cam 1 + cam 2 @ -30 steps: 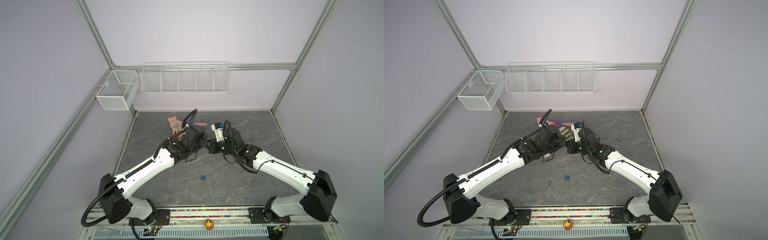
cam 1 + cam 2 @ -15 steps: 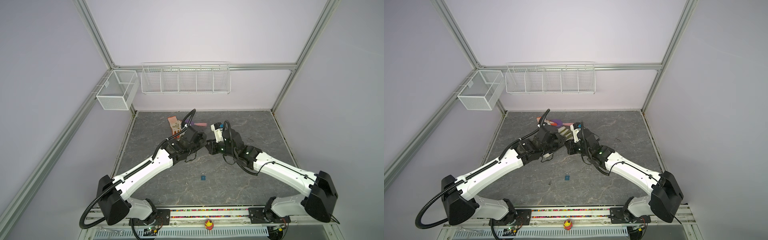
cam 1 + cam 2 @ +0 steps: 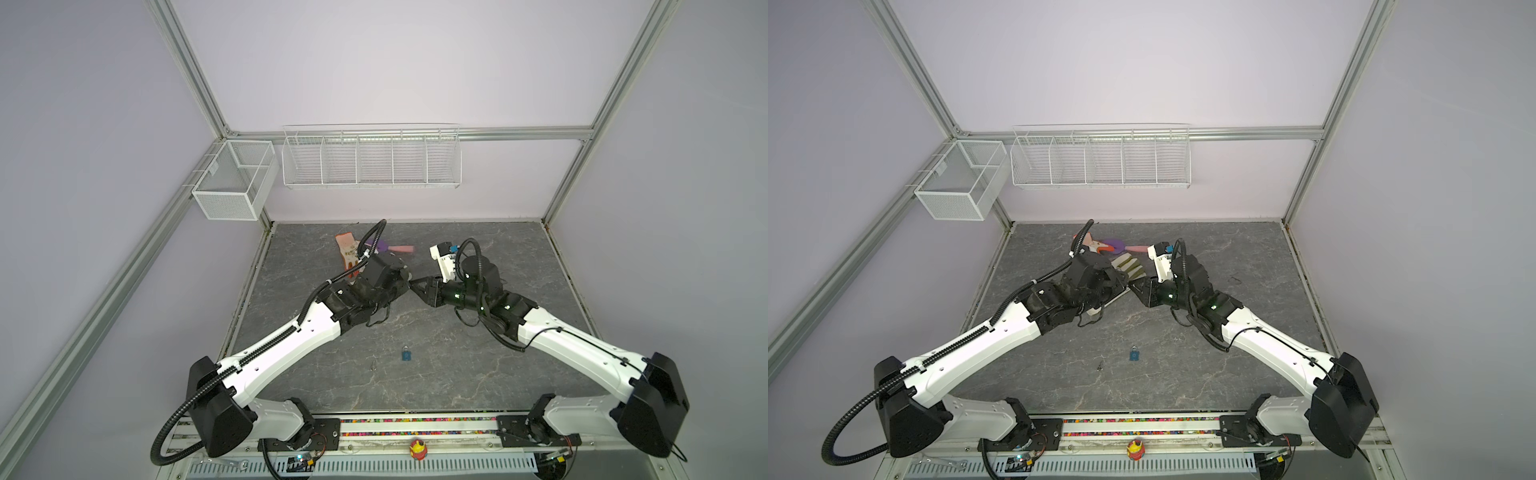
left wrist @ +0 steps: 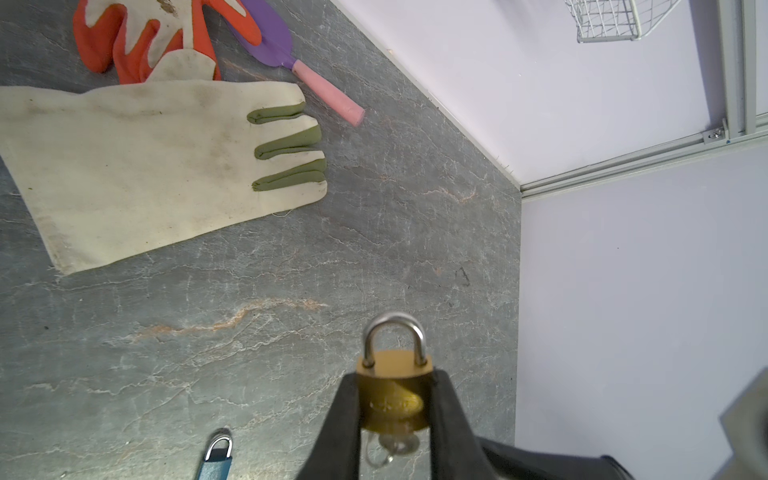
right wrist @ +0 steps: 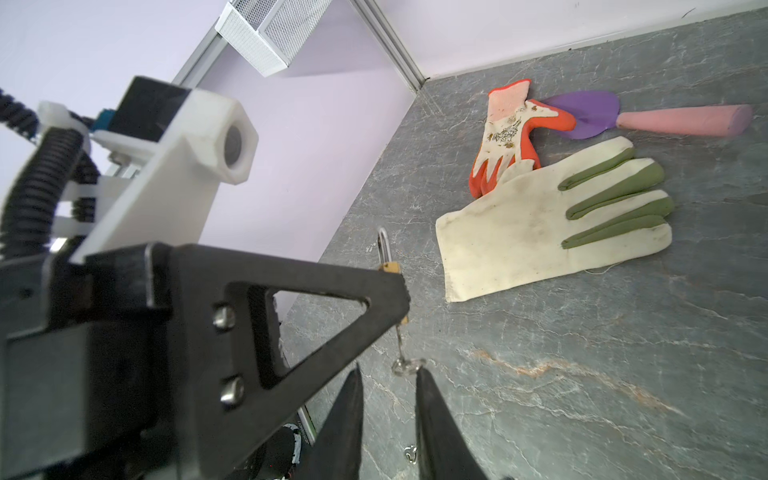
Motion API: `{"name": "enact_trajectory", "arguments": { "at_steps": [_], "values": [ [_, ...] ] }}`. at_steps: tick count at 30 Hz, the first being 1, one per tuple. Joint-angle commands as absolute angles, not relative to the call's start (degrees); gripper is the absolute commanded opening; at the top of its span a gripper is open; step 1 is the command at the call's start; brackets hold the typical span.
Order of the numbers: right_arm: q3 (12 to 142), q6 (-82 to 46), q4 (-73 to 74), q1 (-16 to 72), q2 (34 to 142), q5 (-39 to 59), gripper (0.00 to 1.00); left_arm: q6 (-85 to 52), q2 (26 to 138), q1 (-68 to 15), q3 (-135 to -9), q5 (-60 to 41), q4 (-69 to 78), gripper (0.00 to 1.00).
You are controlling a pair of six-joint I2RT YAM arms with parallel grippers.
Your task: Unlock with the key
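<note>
A brass padlock [image 4: 392, 386] with a steel shackle is pinched between the black fingers of my left gripper [image 4: 392, 401], which holds it above the table. A small key [image 4: 395, 446] sticks out of the lock's underside, its ring dangling. In the right wrist view the key [image 5: 401, 345] hangs just past my right gripper [image 5: 388, 372]. That gripper's jaws stand apart with nothing between them, and the ring lies at one fingertip. In both top views the two grippers [image 3: 409, 278] [image 3: 1133, 287] meet tip to tip over the middle of the table.
A blue padlock [image 3: 406, 354] and a loose key [image 3: 373, 365] lie on the grey table [image 3: 478, 374] nearer the front. At the back lie a white-and-green glove [image 5: 540, 232], an orange glove [image 5: 507, 133] and a purple trowel [image 5: 590, 114]. Wire baskets [image 3: 370, 160] hang on the wall.
My right gripper's jaws have parted and let go of the key, which stays in the lock. My left arm has hardly moved, but the right gripper has risen a little and tilted.
</note>
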State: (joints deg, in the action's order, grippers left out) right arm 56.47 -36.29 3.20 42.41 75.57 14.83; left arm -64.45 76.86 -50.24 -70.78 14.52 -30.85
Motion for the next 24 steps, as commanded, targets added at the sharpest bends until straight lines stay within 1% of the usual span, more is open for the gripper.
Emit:
{"name": "enact_trajectory", "arguments": {
  "at_steps": [1, 7, 11, 16, 20, 24],
  "values": [
    [57.3, -37.6, 6.5, 42.1, 77.9, 17.9, 0.20, -64.9, 75.2, -49.9, -70.5, 14.8, -29.8, 0.00],
    [55.3, -38.0, 8.2, 42.4, 77.7, 15.7, 0.19, -65.4, 74.7, -50.0, -69.7, 14.4, -28.7, 0.00],
    [55.8, -37.8, 8.9, 42.4, 78.5, 16.0, 0.15, -65.3, 74.8, -50.0, -69.8, 14.2, -28.2, 0.00],
    [55.6, -37.1, 9.8, 42.4, 78.4, 15.5, 0.07, -65.6, 74.8, -49.9, -70.0, 13.2, -28.7, 0.00],
    [55.6, -36.7, 10.4, 42.8, 78.4, 15.6, 0.07, -66.0, 74.9, -50.0, -70.0, 12.6, -28.9, 0.00],
    [54.8, -35.1, 12.1, 43.8, 76.8, 11.2, 0.07, -66.9, 75.0, -50.1, -70.0, 10.2, -29.0, 0.00]
  ]
}}
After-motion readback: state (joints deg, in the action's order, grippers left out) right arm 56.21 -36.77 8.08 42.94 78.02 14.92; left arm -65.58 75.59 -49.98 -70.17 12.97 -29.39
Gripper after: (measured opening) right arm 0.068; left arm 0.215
